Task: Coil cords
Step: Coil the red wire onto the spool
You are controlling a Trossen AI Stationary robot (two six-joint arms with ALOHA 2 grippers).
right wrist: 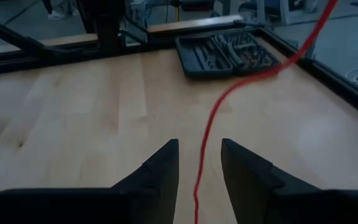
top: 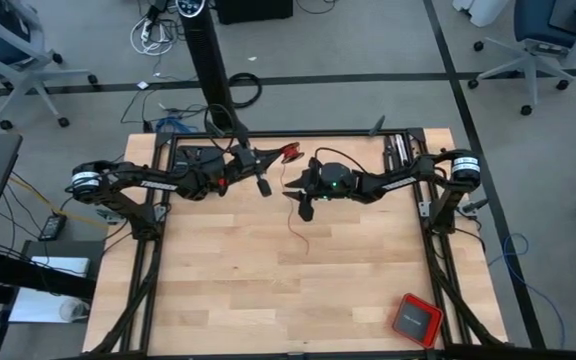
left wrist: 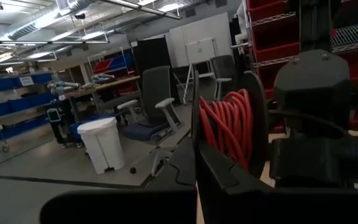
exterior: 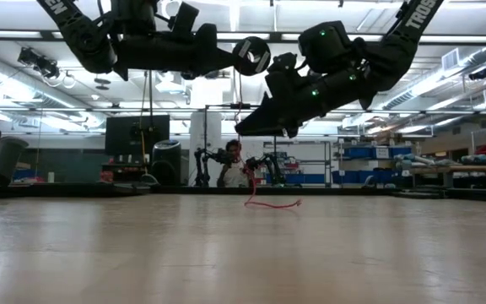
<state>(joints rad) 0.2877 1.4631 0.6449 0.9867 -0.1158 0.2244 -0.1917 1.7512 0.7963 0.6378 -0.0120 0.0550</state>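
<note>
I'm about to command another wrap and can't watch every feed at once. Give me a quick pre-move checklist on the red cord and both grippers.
1. Coil held: left gripper shut, with the wound part of the red cord right at its fingers: ok.
2. Right gripper open, the cord strand running between its fingers, not pinched: ok.
3. Free tail on the table: the strand hangs to a loose end lying on the wood: ok.
4. Snags: dark tool tray lies beyond the strand; contact cannot tell.
5. Red box far off at the table's near corner: ok.

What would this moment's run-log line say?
left gripper: shut on red coil | right gripper: open, cord between fingers | loose end on table
</note>
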